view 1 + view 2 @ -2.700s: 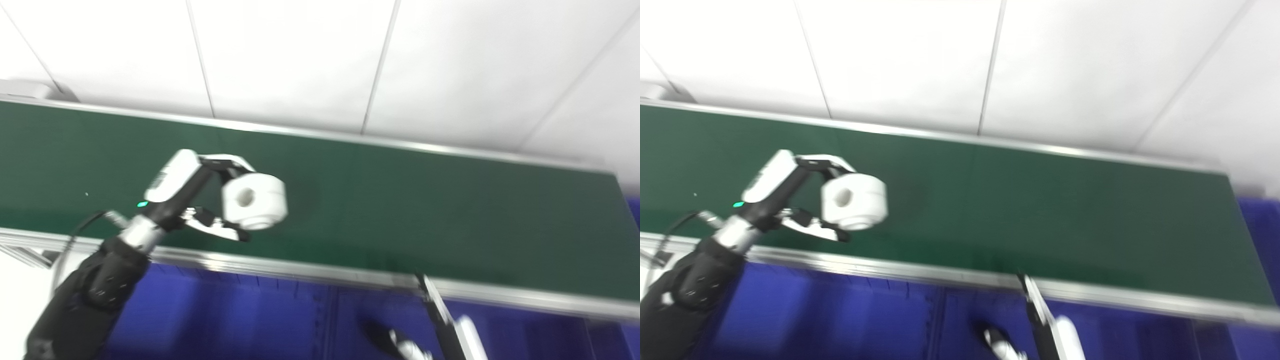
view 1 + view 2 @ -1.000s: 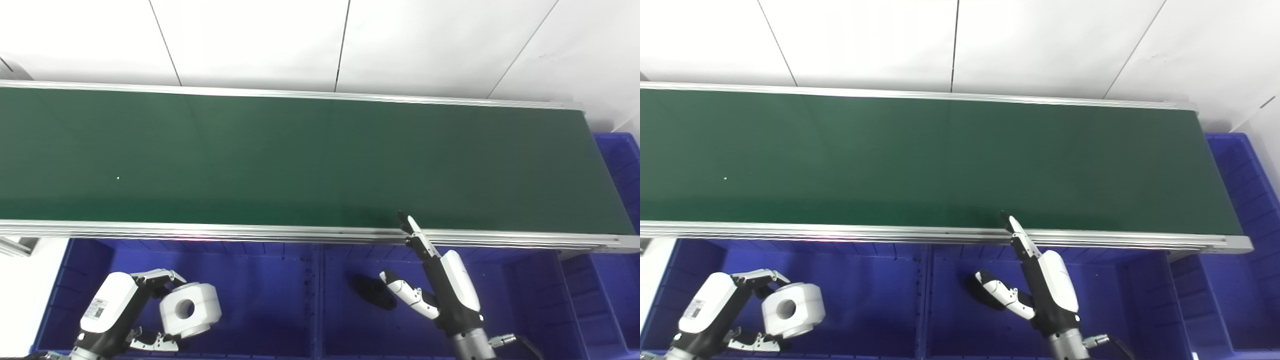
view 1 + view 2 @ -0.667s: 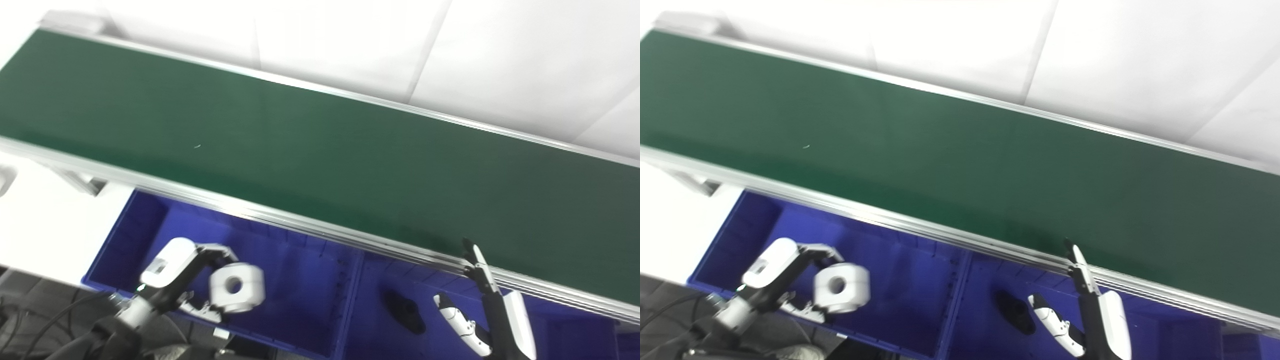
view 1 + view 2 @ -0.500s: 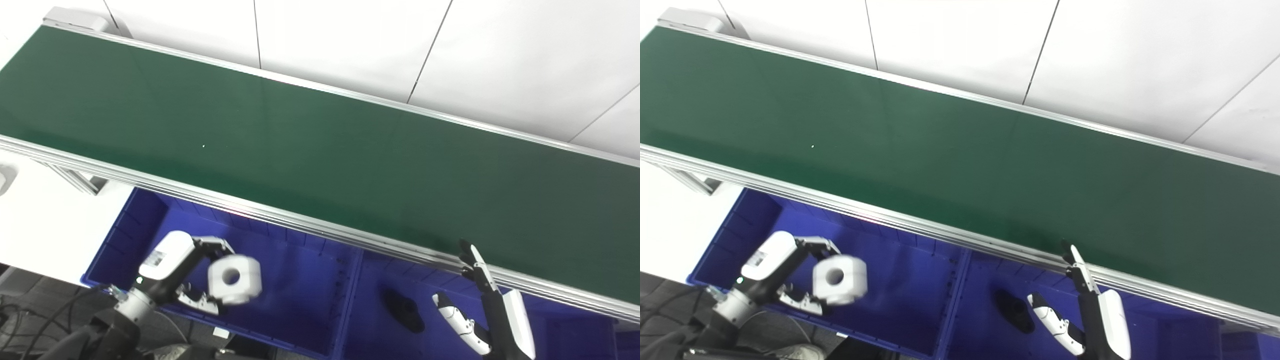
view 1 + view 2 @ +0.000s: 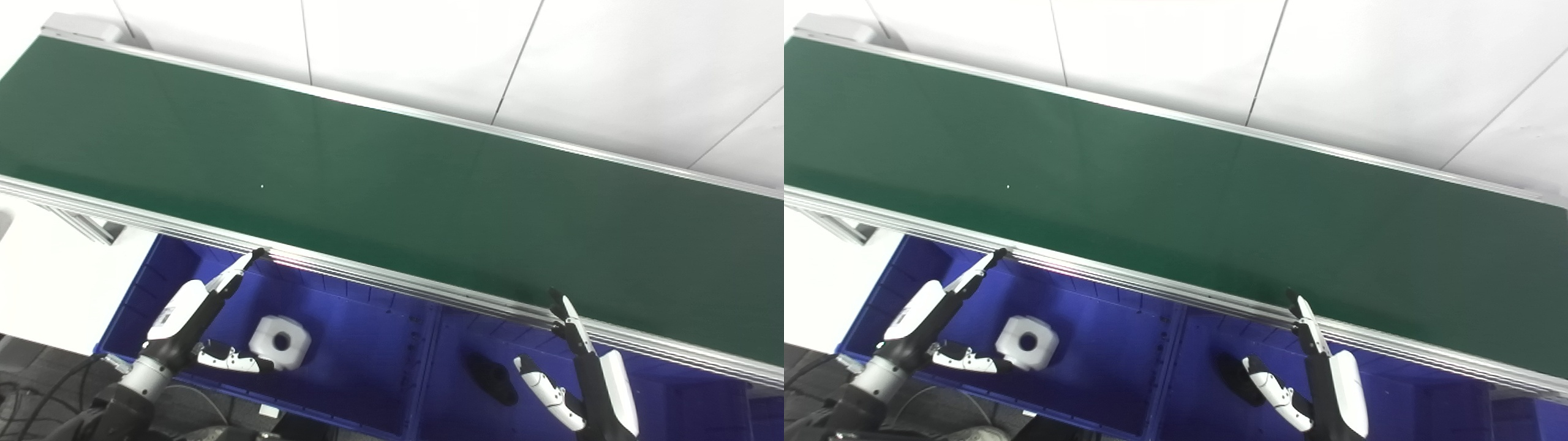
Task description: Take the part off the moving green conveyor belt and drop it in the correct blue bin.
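The white part (image 5: 280,342), a chunky block with a round hole, lies on the floor of the left blue bin (image 5: 361,361). My left hand (image 5: 195,312) hovers just left of it, open, fingers stretched toward the belt rail and thumb lying beside the part. My right hand (image 5: 588,380) is open over the right blue bin (image 5: 686,404), fingers pointing up at the belt edge and holding nothing. The green conveyor belt (image 5: 392,184) runs bare across the view.
A black part (image 5: 492,379) lies in the right bin, left of my right hand. The belt's aluminium rail (image 5: 398,285) runs just above both bins. A further blue bin (image 5: 1528,425) shows at the lower right. White floor (image 5: 55,282) lies left of the bins.
My left hand has spread open and let go of the white part, which has dropped onto the floor of the left bin. The camera tilted and shifted. The right hand stayed open.
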